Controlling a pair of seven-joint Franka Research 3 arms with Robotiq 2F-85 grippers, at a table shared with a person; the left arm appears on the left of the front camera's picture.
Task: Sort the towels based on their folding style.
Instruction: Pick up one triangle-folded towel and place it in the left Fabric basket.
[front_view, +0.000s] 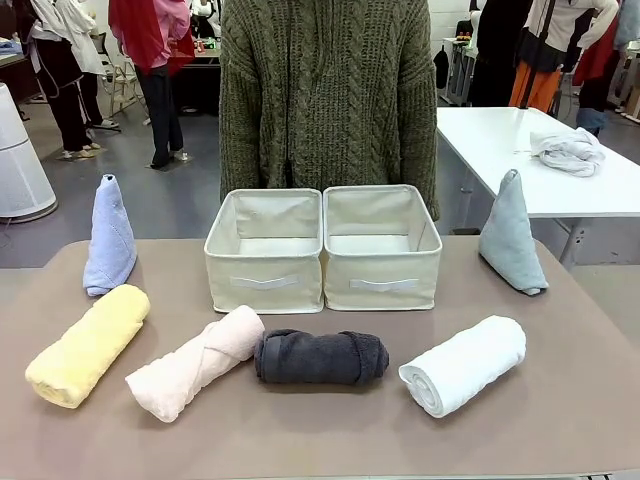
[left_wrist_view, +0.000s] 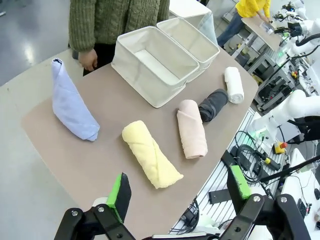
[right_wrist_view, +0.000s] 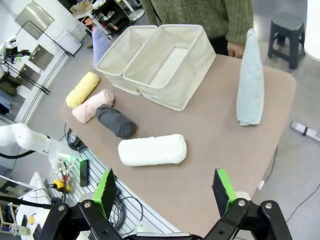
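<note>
On brown table, at 6 o'clock of bins: yellow roll, pink roll, grey roll, white roll; at 9 blue cone, at 3 pale cone. With left gripper, right gripper spread, empty: center over one roll's middle, pinch across width.

place: robotics lab | evidence: floor cables, emergency-stop button, white worktable

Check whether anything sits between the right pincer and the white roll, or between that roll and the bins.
Nothing visible does. The open right pincer hangs back from the white roll, nothing between. From that roll to the nearer bin the tabletop is bare; the dark grey roll lies aside.
</note>
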